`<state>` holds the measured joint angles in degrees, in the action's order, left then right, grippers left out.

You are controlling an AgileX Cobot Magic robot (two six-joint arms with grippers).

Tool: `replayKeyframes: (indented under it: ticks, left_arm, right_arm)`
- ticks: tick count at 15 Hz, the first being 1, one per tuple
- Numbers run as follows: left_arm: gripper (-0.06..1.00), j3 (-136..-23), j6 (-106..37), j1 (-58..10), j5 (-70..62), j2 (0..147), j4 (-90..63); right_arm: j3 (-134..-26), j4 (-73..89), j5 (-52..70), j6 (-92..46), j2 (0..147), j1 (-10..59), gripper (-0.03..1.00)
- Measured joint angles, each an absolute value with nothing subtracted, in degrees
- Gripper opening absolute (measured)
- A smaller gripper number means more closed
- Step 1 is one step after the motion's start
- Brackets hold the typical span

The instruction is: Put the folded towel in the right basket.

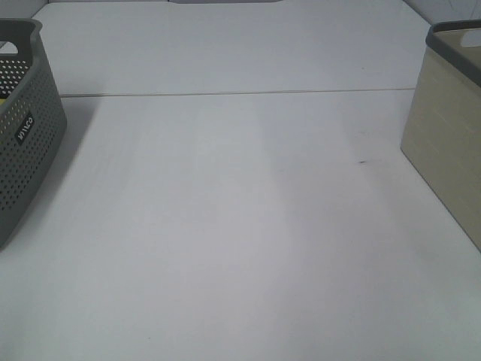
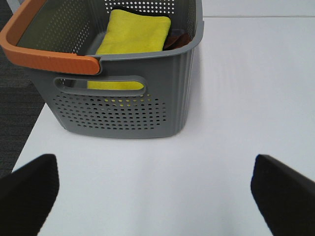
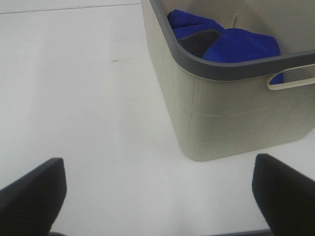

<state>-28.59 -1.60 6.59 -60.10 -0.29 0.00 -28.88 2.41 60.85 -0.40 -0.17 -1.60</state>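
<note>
Exterior high view: bare white counter (image 1: 240, 226) between 2 baskets, none of either arm in sight. Grey perforated plastic basket (image 1: 26, 128) sits at the left edge, beige ribbed basket with a dark grey rim (image 1: 447, 128) at the right edge, well apart, leaving the middle open as working room.

Left wrist view: the grey basket has an orange handle (image 2: 47, 54) and holds a folded yellow towel (image 2: 133, 37), lying flat inside against the near wall, with something dark reddish just beside it, too hidden to name. Judged: this towel is the one to move, and it has not been lifted out.

Left end effector (image 2: 157, 189): both black fingers spread wide, nothing between them, hanging over bare counter short of the grey basket, touching nothing.

Right wrist view: the beige basket already holds blue cloth (image 3: 231, 44) bunched with a dark grey piece. Right end effector (image 3: 160, 191): fingers equally wide apart, empty, over the counter just beside that basket, plausibly waiting on a handover or staying clear.
</note>
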Motion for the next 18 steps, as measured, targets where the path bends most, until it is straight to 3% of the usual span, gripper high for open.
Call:
replayKeyframes:
  ticks: [18]
  left_arm:
    - [0.99, -28.59, -1.6, 6.59, -60.1, -0.29, 0.0]
  right_arm:
    - [-28.88, 2.41, 60.79, -0.4, -0.17, -1.2, 0.98]
